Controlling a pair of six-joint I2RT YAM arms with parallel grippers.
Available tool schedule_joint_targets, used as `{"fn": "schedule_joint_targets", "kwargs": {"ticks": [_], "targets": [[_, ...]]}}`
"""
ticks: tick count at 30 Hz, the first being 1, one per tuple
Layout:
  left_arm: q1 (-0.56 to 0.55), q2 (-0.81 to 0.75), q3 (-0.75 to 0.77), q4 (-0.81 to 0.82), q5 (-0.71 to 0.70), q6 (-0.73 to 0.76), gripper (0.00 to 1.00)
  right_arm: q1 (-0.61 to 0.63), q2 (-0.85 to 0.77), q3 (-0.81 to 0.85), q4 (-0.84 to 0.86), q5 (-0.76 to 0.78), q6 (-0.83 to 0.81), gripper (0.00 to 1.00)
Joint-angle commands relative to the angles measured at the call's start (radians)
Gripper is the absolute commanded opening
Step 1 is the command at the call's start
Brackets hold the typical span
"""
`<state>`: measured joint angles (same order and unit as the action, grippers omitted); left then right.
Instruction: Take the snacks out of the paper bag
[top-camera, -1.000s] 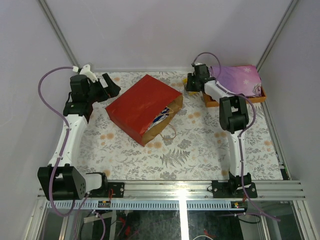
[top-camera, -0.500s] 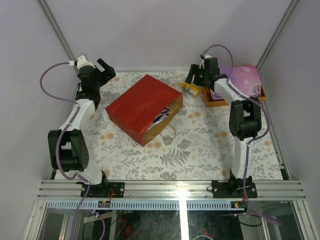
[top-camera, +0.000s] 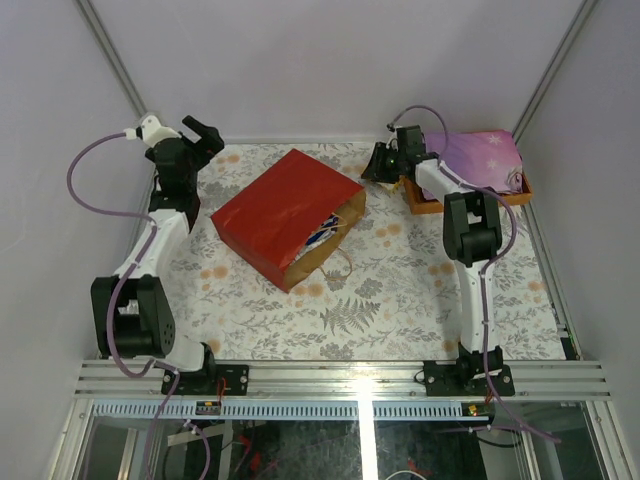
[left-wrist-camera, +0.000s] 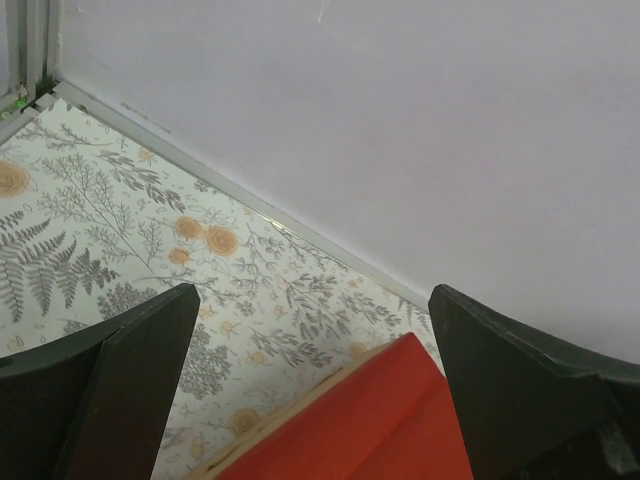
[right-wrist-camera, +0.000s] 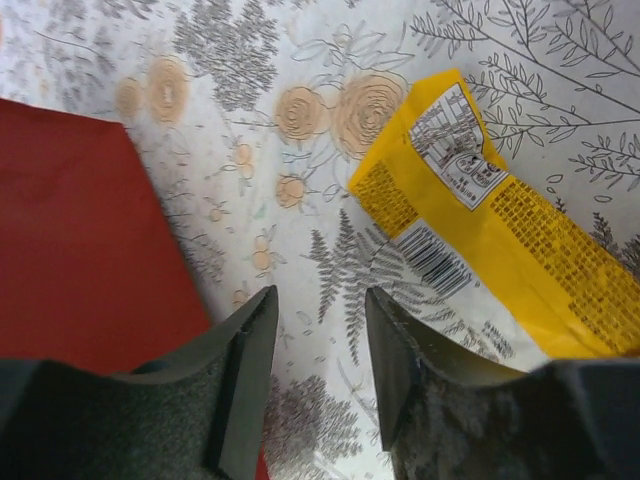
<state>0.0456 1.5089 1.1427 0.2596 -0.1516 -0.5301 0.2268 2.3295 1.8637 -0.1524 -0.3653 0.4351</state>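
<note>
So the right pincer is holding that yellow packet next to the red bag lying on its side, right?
Not quite: the right pincer holds nothing. The right wrist view shows its jaws apart with only table between them, and the yellow packet lying flat beside them. The red bag does lie on its side, next to the packet.

The bag (top-camera: 280, 210) lies on its side in the middle of the table (top-camera: 400, 290), mouth toward the near right, with packets (top-camera: 322, 232) inside. At the far right a tray (top-camera: 430, 207) carries a cloth (top-camera: 480, 155). A loose packet (right-wrist-camera: 480, 230) lies between bag and tray.
</note>
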Motion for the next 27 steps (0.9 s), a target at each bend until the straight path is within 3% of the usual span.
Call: {"fn": "schedule_joint_targets", "kwargs": {"ticks": [1, 3, 5, 11, 18, 27], "targets": [[-0.003, -0.112, -0.095, 0.166, -0.046, -0.101, 1.0, 0.015, 0.072, 0.132, -0.06, 0.011, 0.0, 0.39], [-0.003, -0.137, -0.122, 0.184, -0.045, -0.112, 1.0, 0.014, 0.105, 0.171, -0.081, 0.031, -0.006, 0.3], [-0.003, -0.149, -0.12, 0.171, -0.047, -0.111, 1.0, 0.014, 0.143, 0.216, -0.097, 0.05, -0.013, 0.27], [-0.002, -0.165, -0.14, 0.187, -0.052, -0.115, 1.0, 0.012, 0.227, 0.342, -0.143, 0.101, -0.006, 0.25], [-0.001, -0.118, -0.122, 0.188, 0.001, -0.127, 1.0, -0.009, 0.231, 0.373, -0.131, 0.179, 0.007, 0.24], [-0.001, -0.224, -0.214, 0.127, 0.015, -0.095, 1.0, -0.024, 0.168, 0.336, -0.127, 0.174, -0.006, 0.27]]}}
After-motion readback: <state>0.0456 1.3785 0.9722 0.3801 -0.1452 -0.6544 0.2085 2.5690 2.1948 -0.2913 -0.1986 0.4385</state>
